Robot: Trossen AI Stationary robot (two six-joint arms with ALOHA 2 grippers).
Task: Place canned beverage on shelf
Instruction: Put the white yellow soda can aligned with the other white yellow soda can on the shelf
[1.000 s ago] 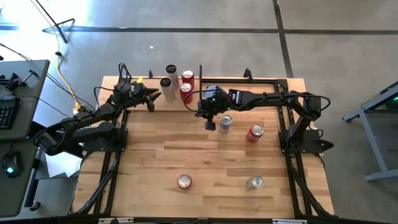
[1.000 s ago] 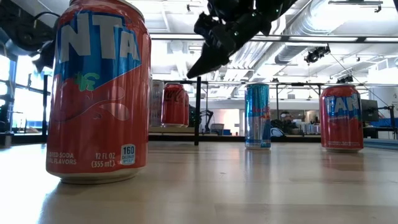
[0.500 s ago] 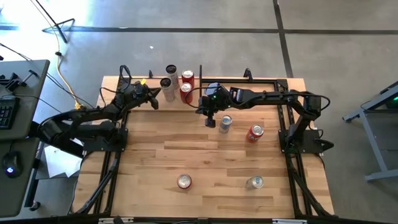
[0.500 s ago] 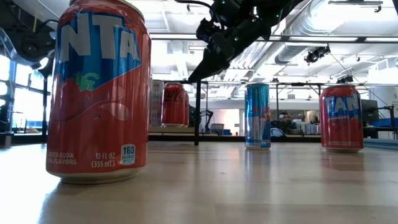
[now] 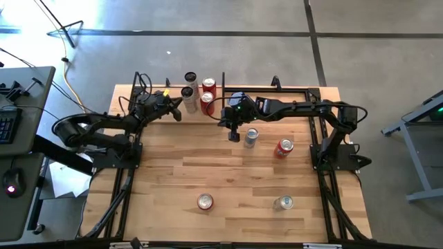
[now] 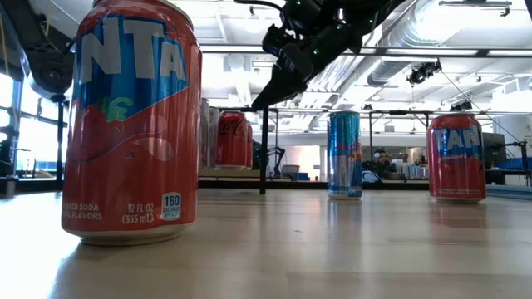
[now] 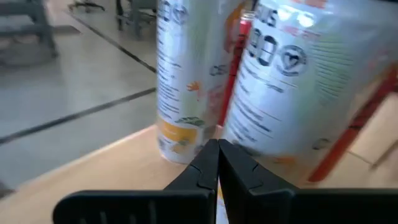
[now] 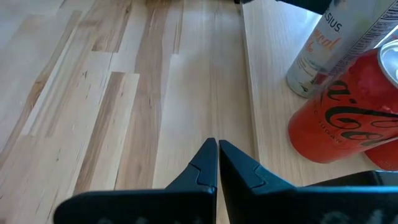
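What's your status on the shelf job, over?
Left gripper fingers shut, empty, beside the white cans. Right gripper fingers shut, empty, next to the blue-and-silver can. Four cans on the shelf; four on the table. Nothing blocking.

My left wrist view blurs the two white cans (image 7: 186,81). In the low view, the near red can (image 6: 133,124) hides them partly.

Grey concrete floor (image 5: 208,21) with dark seams — a desk (image 5: 17,138) at left.
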